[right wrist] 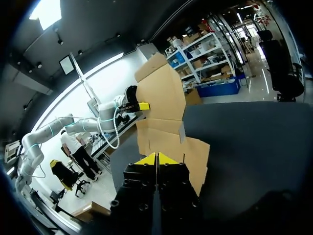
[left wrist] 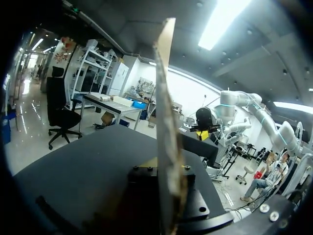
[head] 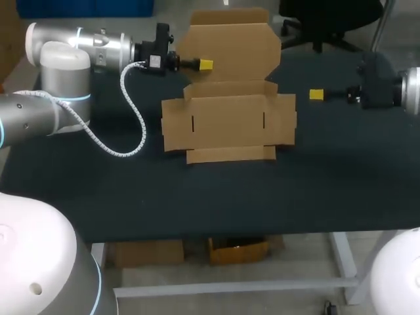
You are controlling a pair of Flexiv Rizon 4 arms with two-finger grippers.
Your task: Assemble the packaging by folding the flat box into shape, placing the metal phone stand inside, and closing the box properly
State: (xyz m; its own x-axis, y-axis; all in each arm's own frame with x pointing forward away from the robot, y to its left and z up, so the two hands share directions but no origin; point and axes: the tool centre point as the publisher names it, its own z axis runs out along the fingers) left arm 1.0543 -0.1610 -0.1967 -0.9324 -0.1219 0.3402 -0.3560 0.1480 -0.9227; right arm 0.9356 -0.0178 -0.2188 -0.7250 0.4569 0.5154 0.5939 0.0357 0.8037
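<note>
So the brown die-cut cardboard box was lying mostly flat in the middle of the dark worktop, with its side flaps and front strip spread out and the slots showing. Only its big rear lid panel stood up, pretty much vertical, at the far side.

The left jaws were clamped on that panel's left edge, with one yellow tip showing on the front face. In the left wrist view the cardboard ran edge-on straight out from the jaws, so I'd call that a proper grip. The silver left arm came in from the far left, with a white coiled cable drooping towards the worktop.

The right jaws were closed on nothing, tips pressed together, hovering off the box's right side, near but not touching. Couldn't spot the metal phone stand anywhere on the worktop.

My read: this was the folding step, early on, with no walls up yet. The next move probably needs the right jaws to get against the right side flap and tip it upright while the left braces the lid. Thin card like that could buckle, or the whole box could slide, if pushed too hard.
</note>
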